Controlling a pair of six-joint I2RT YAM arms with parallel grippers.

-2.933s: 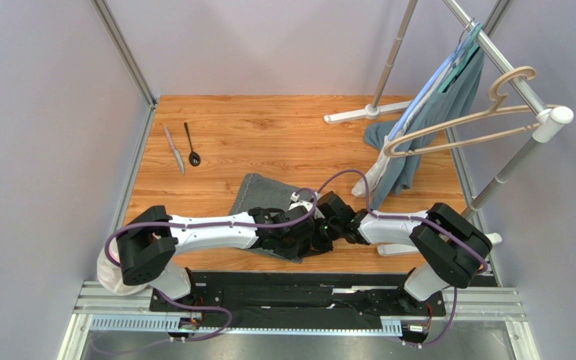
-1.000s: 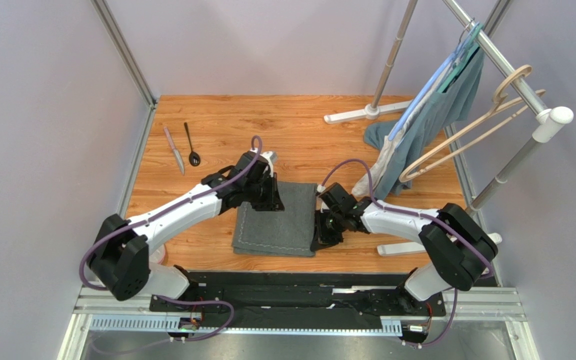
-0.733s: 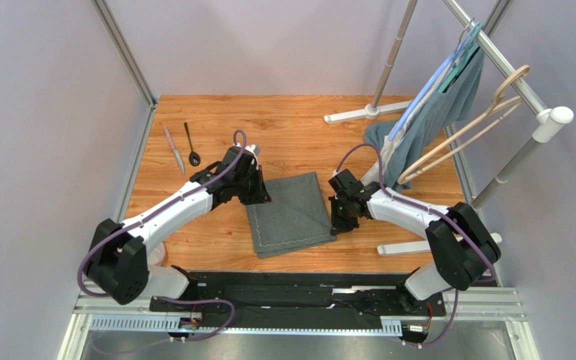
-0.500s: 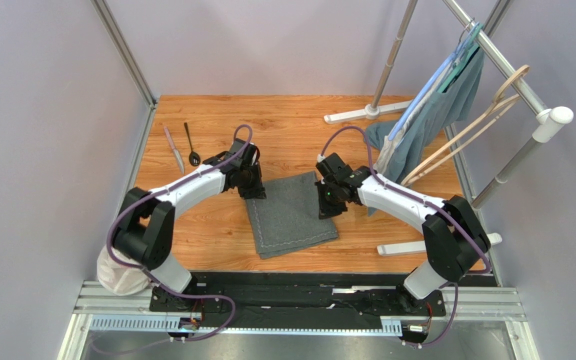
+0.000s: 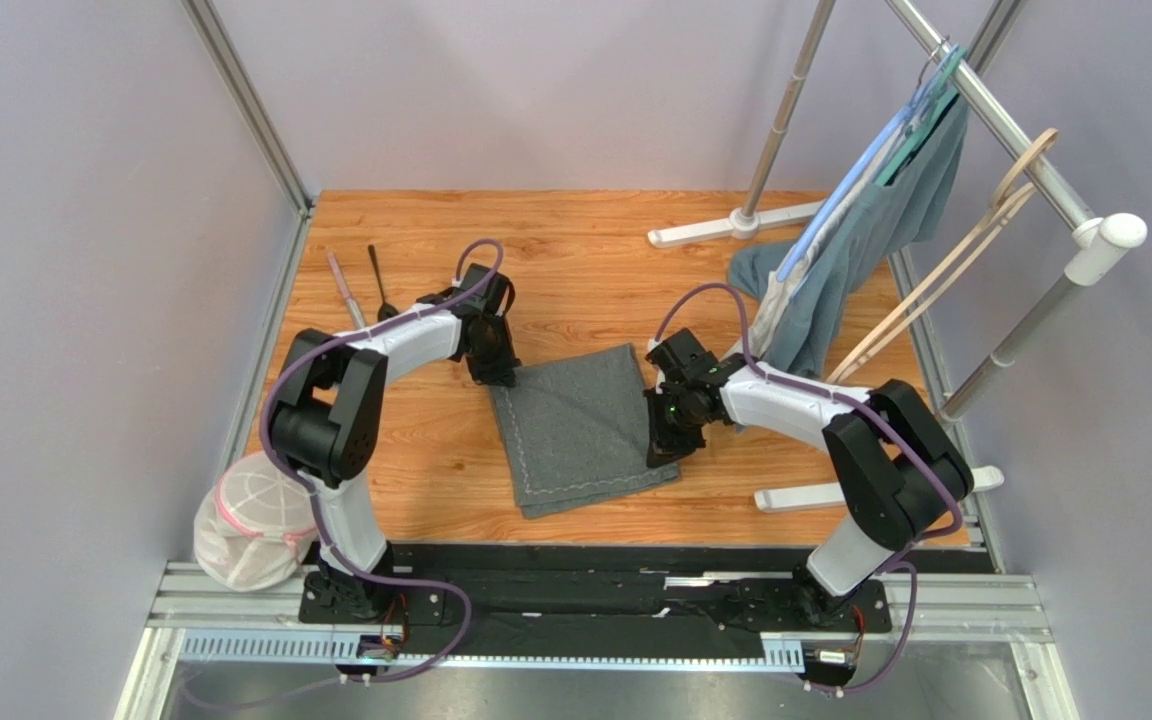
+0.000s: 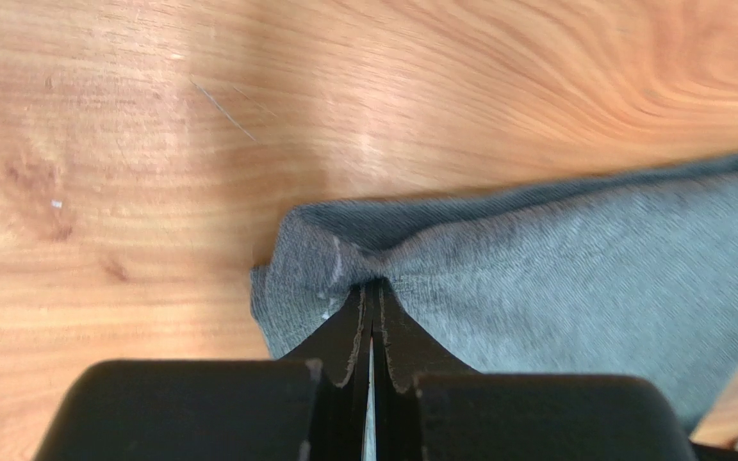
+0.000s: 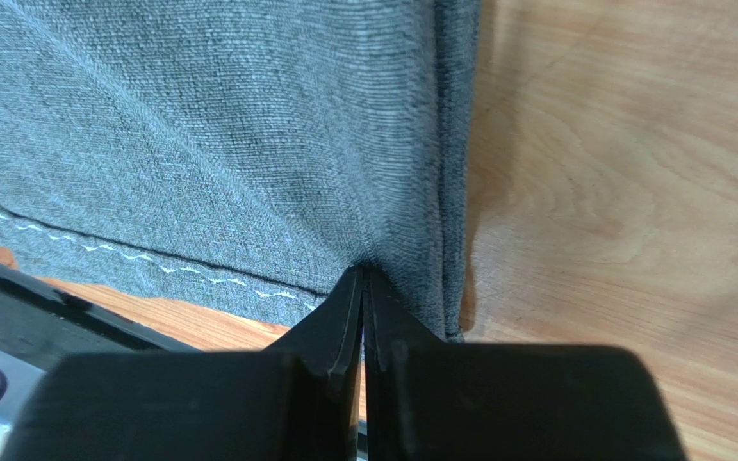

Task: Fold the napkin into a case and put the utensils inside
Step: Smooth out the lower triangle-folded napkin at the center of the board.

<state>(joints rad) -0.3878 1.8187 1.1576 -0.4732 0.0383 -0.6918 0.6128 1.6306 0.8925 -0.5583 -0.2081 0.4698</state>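
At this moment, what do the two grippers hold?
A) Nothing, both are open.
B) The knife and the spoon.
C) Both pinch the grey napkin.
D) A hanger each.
C: in its wrist view the left gripper is shut on a corner of the napkin, and the right gripper is shut by its edge.

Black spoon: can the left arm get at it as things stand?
Probably not yet: the left gripper is shut on the napkin corner. The black spoon lies close by, its bowl hidden behind that arm.
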